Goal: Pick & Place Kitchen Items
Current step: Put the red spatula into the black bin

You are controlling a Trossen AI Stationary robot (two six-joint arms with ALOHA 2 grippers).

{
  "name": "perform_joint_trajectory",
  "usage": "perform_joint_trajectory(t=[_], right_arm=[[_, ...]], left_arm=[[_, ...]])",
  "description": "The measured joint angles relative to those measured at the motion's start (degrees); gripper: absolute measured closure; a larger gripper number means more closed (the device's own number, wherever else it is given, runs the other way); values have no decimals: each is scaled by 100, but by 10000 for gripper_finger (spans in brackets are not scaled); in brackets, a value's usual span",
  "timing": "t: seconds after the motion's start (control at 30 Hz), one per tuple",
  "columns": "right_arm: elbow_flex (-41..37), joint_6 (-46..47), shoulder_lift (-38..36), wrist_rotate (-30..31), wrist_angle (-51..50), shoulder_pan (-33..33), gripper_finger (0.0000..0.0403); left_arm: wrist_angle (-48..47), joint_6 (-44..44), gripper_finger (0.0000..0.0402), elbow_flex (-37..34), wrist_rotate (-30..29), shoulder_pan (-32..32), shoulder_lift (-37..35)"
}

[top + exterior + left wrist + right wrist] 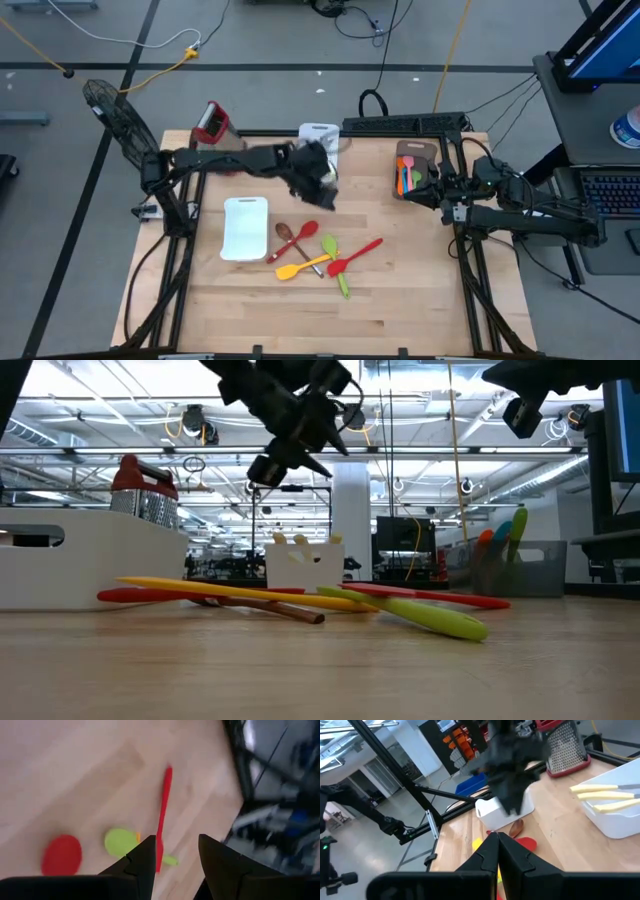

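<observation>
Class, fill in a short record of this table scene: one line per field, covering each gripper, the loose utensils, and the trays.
left gripper: fingers open, empty, raised above the table near the far white tray
right gripper: fingers shut, empty, beside the brown tray
loose utensils: piled mid-table, red, yellow, green, wooden
near white tray: left of the pile
brown tray contents: orange, blue, green utensils
grater: far left corner

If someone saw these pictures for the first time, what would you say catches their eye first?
Probably the bright heap of utensils at mid-table: red, yellow, green and brown spoons and spatulas lying crossed, just right of a white tray. Next, the left end effector hanging open above the heap. The right end effector waits shut by the brown tray of more utensils on the right.
</observation>
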Motion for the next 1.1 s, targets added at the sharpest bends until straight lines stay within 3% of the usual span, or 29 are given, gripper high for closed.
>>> perform_joint_trajectory(t=[0.27,0.47,0.67,1.1], right_arm=[[0,-12,-2,1,-214,0,403],[0,-35,0,2,-211,-1,403],[0,-44,0,0,-164,0,403],[0,-46,0,2,-156,-2,403]], left_arm=[[-548,43,250,-9,-165,-929,15],[-1202,-20,250,-11,-1314,-1489,31],[-1130,-128,250,-11,-2534,-1824,78],[-806,77,250,-11,-3451,-2564,78]])
